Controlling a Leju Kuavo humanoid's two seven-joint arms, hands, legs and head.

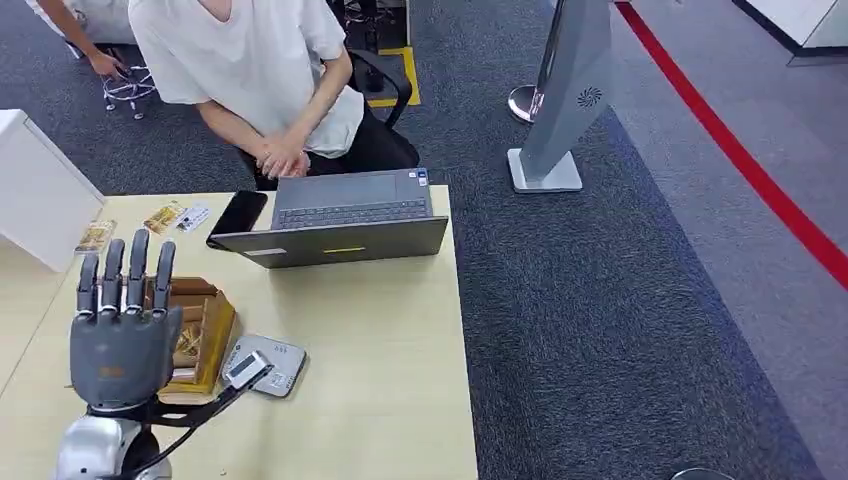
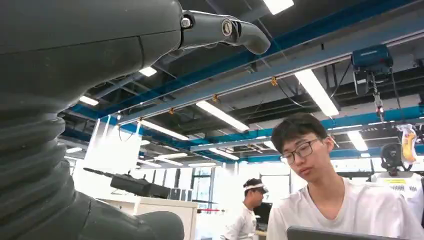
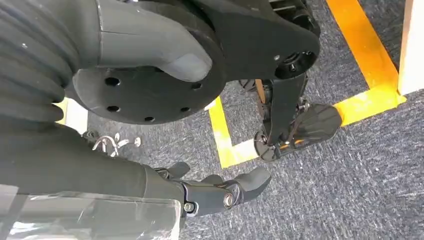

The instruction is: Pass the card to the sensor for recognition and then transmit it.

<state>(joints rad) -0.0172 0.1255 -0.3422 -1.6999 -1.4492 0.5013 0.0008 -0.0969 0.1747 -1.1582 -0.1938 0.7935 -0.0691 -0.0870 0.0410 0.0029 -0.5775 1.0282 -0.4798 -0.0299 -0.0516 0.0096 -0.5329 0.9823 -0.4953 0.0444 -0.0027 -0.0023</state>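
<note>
Head view: left hand (image 1: 122, 335) is hovering palm-down at 8 o'clock of the surface (image 1: 380, 370), fingers (image 1: 138, 262) straight and released, holding nothing. It's sitting above the wooden box (image 1: 205, 330); sensor (image 1: 265, 364) is lying just beside the box at its 3 o'clock. Cards (image 1: 165, 217) are lying at 11 o'clock near the phone (image 1: 238, 214). Right hand (image 3: 200, 192) is hanging over the carpet, fingers part curled, empty.
</note>
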